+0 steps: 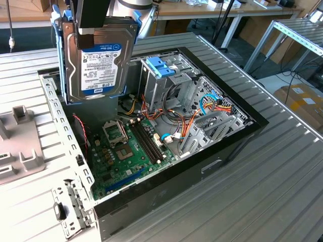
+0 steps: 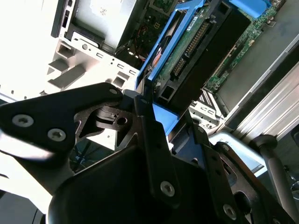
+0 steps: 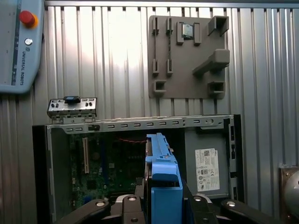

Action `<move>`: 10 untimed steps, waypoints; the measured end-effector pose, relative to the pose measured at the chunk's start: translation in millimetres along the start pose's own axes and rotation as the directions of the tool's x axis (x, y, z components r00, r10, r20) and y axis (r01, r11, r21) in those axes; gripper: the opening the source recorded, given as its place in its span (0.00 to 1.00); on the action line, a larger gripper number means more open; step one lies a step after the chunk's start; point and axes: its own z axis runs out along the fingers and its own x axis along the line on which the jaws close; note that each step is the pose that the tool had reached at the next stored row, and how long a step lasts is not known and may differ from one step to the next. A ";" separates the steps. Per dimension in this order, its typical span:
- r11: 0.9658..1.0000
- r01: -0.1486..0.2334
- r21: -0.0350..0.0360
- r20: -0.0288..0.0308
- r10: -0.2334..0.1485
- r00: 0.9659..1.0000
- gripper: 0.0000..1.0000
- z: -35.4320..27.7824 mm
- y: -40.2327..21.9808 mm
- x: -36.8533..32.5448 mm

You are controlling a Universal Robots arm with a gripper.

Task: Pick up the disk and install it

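Observation:
The disk [image 1: 98,63] is a silver-grey drive with a white and blue label, set in a blue plastic frame. It hangs upright above the back left of the open computer case [image 1: 237,136], over the motherboard [image 1: 121,148]. My gripper [image 1: 93,30] comes down from above and is shut on the disk's top edge. In the second wrist view the black fingers [image 2: 142,109] clamp the blue frame, and the disk [image 2: 196,51] points down toward the case. In the first wrist view the disk's blue edge [image 3: 163,172] stands over the case interior.
A metal drive cage with light-blue handles [image 1: 161,65] stands in the case, with orange and blue cables beside it. A grey power-supply box [image 3: 208,158] fills one corner. On the ribbed table lie a grey fixture plate [image 3: 187,51], a small metal bracket [image 3: 72,107] and a teach pendant [image 3: 18,46].

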 end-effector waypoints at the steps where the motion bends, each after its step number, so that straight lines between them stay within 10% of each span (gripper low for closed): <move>1: 1.000 0.000 0.000 0.000 0.000 1.000 0.37 0.2 -0.5 0.2; 10: 1.000 0.000 0.000 0.000 0.000 1.000 0.37 1.9 -6.8 2.0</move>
